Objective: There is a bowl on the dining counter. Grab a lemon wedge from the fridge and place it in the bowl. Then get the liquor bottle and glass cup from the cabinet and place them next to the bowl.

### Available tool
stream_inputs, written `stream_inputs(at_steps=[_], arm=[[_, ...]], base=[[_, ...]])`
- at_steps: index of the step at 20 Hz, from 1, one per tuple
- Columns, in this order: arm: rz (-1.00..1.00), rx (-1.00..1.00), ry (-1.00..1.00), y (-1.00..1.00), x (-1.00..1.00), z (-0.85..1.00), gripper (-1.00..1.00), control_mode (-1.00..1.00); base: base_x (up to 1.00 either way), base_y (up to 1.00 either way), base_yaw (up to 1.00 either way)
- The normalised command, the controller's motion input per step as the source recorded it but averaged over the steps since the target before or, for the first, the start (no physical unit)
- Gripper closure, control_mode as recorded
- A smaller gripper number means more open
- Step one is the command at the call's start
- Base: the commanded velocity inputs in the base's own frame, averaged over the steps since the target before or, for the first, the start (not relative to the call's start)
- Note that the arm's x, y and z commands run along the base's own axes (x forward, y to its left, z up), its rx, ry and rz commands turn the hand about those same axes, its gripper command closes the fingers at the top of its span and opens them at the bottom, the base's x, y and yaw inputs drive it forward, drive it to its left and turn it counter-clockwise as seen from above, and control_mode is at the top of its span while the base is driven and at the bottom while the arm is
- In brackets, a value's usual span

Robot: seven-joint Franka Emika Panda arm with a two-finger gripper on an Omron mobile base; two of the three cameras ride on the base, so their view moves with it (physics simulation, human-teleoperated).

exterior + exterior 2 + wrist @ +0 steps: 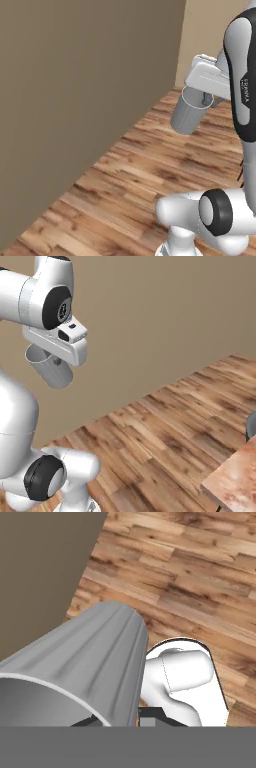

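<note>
Wood-plank floor (165,170) and plain tan wall (75,100) behind, seen from the base cameras. Held aloft well above the boards: glass cup (190,114), grey, tilted with its rim up toward the hand. Pinched at the rim by the pincer (204,100), clenched on the cup's wall, one fingertip dipping inside the mouth. From the right base view, same cup (52,370) slung beneath the white hand, pincer (56,360) at its upper edge, base of the cup pointing down and outward. Through the hand camera, ribbed grey side of the cup (95,657) looming large, pale rim curving across the lower left, floor (190,572) far below. Caught at the lower right corner of the right base view: a corner of the dining tabletop (235,476), reddish-brown and cream stone, well apart from the raised cup.
</note>
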Motion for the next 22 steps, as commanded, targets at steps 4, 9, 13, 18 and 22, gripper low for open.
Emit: stream_inputs(at_steps=[4, 9, 13, 18, 22], arm=[[0.0, 0.0, 0.0, 0.0, 0.0, 0.0, 1.0, 1.0], [0.0, 0.0, 0.0, 0.0, 0.0, 0.0, 1.0, 1.0], [0.0, 0.0, 0.0, 0.0, 0.0, 0.0, 1.0, 1.0], [0.0, 0.0, 0.0, 0.0, 0.0, 0.0, 1.0, 1.0], [0.0, 0.0, 0.0, 0.0, 0.0, 0.0, 1.0, 1.0]], base=[[0.59, 0.35, -0.64], [0.5, 0.39, -0.67], [0.51, 0.43, -0.67], [0.61, 0.48, -0.66], [0.85, 0.65, -0.62]])
